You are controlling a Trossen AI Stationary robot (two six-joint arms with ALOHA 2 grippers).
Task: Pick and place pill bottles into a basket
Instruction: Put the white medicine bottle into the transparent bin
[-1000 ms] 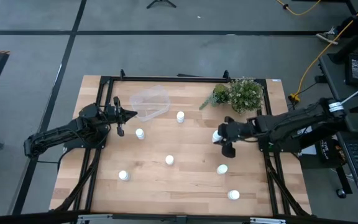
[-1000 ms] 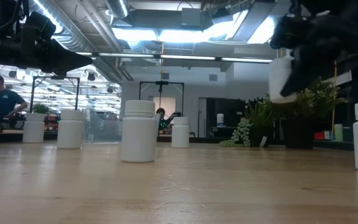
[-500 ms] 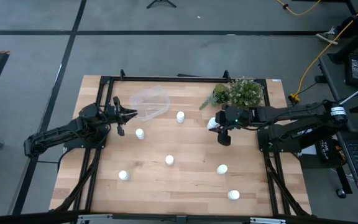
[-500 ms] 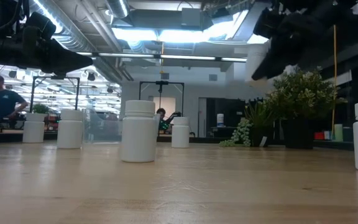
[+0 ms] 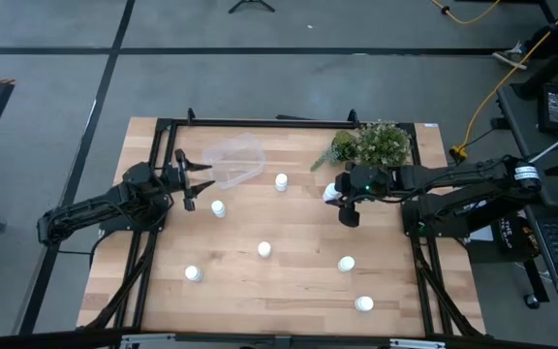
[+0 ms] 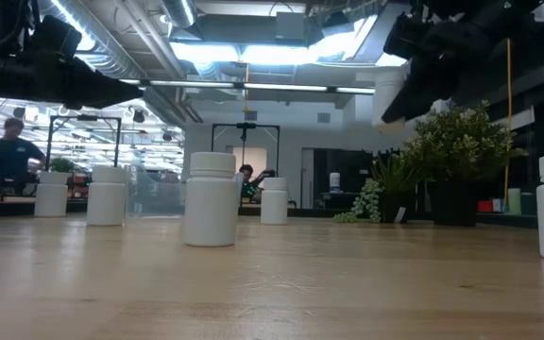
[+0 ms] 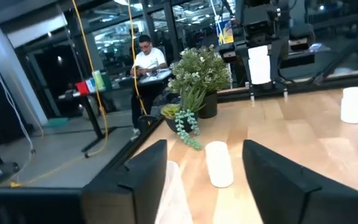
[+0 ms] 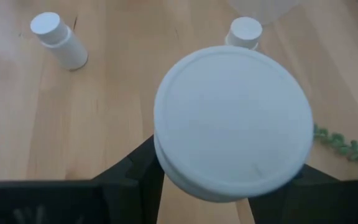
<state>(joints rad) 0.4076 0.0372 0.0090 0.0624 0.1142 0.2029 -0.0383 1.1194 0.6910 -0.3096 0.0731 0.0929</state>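
Note:
The clear basket (image 5: pixel 232 160) lies at the table's far left of centre. My left gripper (image 5: pixel 200 178) stands open just left of it, holding nothing; in its wrist view the basket's wall (image 7: pixel 174 186) shows between its fingers (image 7: pixel 204 149). My right gripper (image 5: pixel 334 195) is shut on a white pill bottle (image 5: pixel 331 192) in the air, right of the basket and beside the plant. Several more pill bottles stand upright on the wood, among them one (image 5: pixel 281 181) near the basket, one (image 5: pixel 218 207) by my left gripper and one (image 5: pixel 264 249) at mid-table. My right gripper pinches the pill bottle between its two fingers (image 8: pixel 138 171), which stand on either side of its body under the cap (image 8: pixel 232 124). The cap hides the place of contact. The fingers slant down from the table's right. The bottle (image 6: pixel 390 94) hangs tilted, clear of the table.
A bushy green plant (image 5: pixel 371 145) stands at the far right, close behind my right gripper. Black frame rails (image 5: pixel 260 122) run along the table's edges. A person (image 7: pixel 145 56) sits beyond the table.
My right gripper has carried its pill bottle up and toward the table's far edge and the basket, then held still. My left gripper has stayed in place by the basket and has opened its fingers.

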